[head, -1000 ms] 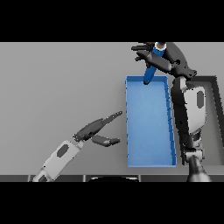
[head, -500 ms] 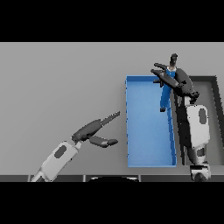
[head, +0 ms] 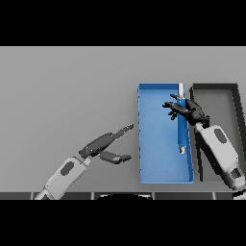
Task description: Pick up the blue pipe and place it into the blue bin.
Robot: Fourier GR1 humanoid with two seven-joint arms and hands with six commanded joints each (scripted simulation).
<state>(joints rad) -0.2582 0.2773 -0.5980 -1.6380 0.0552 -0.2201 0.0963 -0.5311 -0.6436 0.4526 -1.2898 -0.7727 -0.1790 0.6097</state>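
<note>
pipe: blue pipe (head: 181,126) is above the blue bin (head: 158,168), along its right wall, with a pale tip at each end.
long axis: I read it running far-to-near, parallel to the bin's long side.
right hand: right hand (head: 188,110) sits over the pipe's upper part, fingers spread toward the bin's middle. It looks loosely curled around the pipe, so I'd call it clamped on it, but not firmly.
pipe vs hand: most of the pipe extends from the hand toward me.
resting?: no, it isn't touching the bin floor.
nearer hand: right, clearly.
left hand: left hand (head: 106,142) on the table left of the bin, fingers straight, apart, holding nothing.
next: my guess is shift the pipe toward the bin's middle.
dark tray: black tray (head: 229,91) just right of the bin.
</note>
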